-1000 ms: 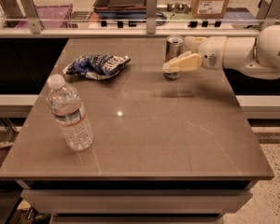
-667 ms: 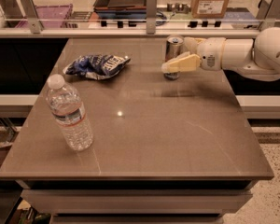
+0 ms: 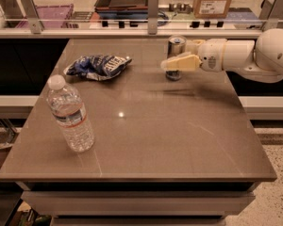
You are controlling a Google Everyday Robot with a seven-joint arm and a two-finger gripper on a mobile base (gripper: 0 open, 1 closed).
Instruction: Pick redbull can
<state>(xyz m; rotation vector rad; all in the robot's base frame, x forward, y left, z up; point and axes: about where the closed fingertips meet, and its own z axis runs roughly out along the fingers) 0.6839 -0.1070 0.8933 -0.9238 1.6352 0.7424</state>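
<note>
- Redbull can [image 3: 176,46] stands upright on the table [image 3: 155,135], upper middle of the frame, a bit right of centre, near the far edge. Silver top and upper body show, and so does the base.
- My gripper [image 3: 177,60] is at the can, reaching in from the right. Its pale tip lies across the front of the can's lower half.
- My gripper is open, but I cannot tell exactly how far, or whether it has any hold on the can. The base looks seated on the table, so I judge it not yet lifted.
- Step in hand, my read: secure the grasp, then lift.
- Grasp should sit around mid-height and centred on the body. A slim can probably tips or spins on off-centre contact.
- Squeeze firm but not hard. It's likely thin-walled and would dent.
- Lift straight up first, with no sideways move until the base is off the surface. Keep the can vertical.
- My arm [image 3: 236,55] comes in from the right edge, low over the table. I'd keep the wrist level so nothing drags.
- The rail [image 3: 151,32] runs along the upper frame behind the can. I'd avoid shoving the can back toward it while closing.
- The snack bag [image 3: 98,66] lies left of the can, well apart.
- The water bottle [image 3: 70,114] stands lower left, well apart. I judge neither to be in the lift path.
</note>
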